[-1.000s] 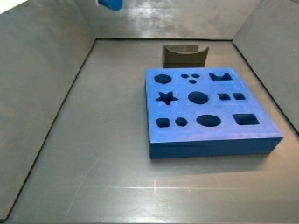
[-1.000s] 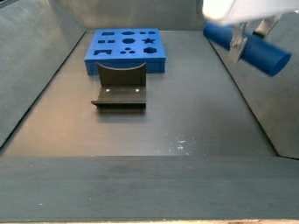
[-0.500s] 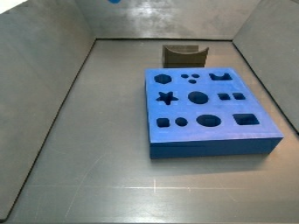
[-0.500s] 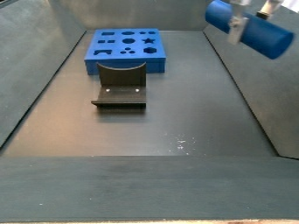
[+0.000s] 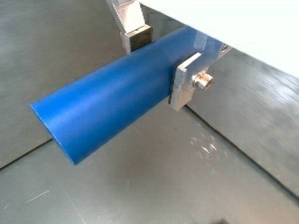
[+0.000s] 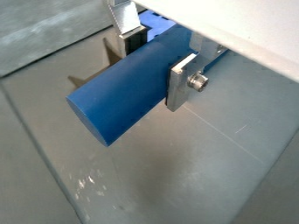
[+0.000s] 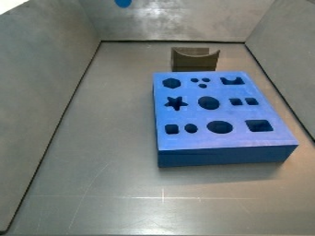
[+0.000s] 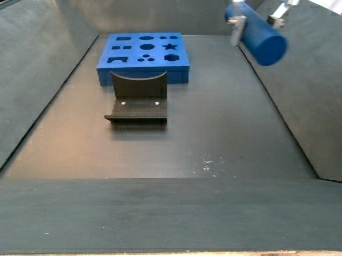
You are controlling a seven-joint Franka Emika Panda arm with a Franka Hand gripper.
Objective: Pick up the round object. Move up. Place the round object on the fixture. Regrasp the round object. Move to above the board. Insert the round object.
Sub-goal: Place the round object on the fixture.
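Since a second ago my gripper [image 5: 163, 54] has risen; fingers [image 5: 187, 80] clamp the round object [image 5: 117, 105]; fixture [image 8: 138, 104] placement, regrasp, insertion remain.

Round object [image 5: 111, 101]: smooth blue cylinder peg, clamped crosswise between the hand's [image 5: 160, 54] silver fingers, held high off the bench, one end sticking well out. Board [image 7: 222, 118]: thick blue slab with dark cut-outs, flat, well below the hand. Fixture [image 8: 138, 105]: small dark notched block, just beside the board, empty.
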